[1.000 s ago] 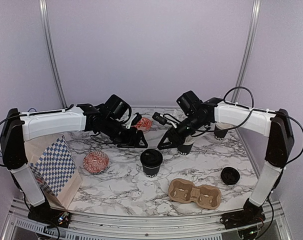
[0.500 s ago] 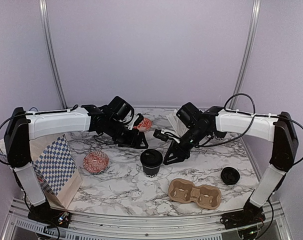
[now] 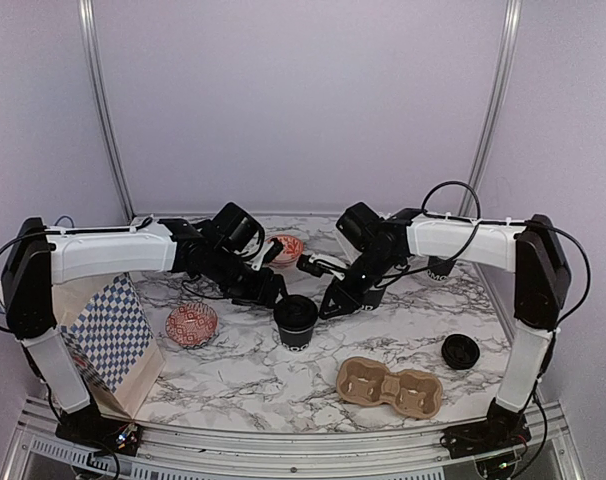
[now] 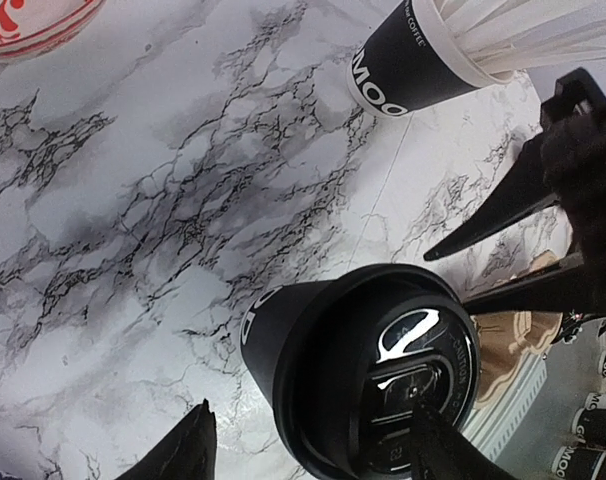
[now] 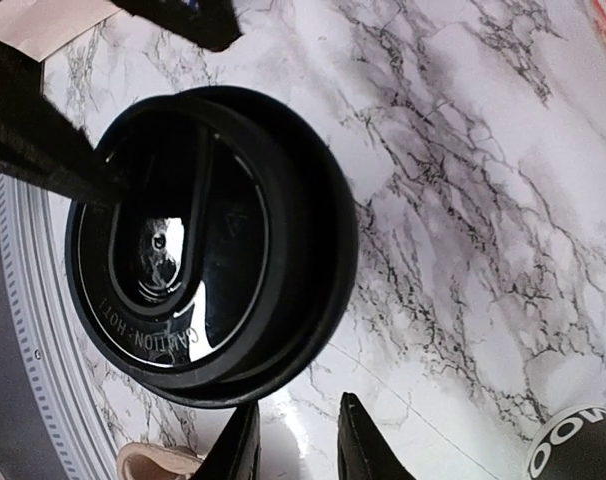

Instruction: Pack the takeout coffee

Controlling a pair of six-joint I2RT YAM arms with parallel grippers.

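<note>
A black takeout cup with its black lid on (image 3: 296,320) stands mid-table; it also shows in the left wrist view (image 4: 363,380) and the right wrist view (image 5: 208,240). My left gripper (image 3: 275,293) (image 4: 313,452) is open, with one finger left of the cup and the other over the lid's edge. My right gripper (image 3: 328,304) (image 5: 301,445) is narrowly open and empty, just right of the cup with bare marble between its fingers. A loose black lid (image 3: 460,351) lies at the right. A second black cup (image 3: 441,268) stands behind the right arm.
A black cup of white sticks (image 4: 413,60) stands behind the right gripper. The brown carrier tray (image 3: 388,386) lies near the front. Two red patterned bowls (image 3: 191,324) (image 3: 286,247) sit left and back. A checkered paper bag (image 3: 108,335) lies front left.
My right gripper moved down at the lidded cup's right side. My left gripper moved closer to the cup's left side. The cup shifted slightly left.
</note>
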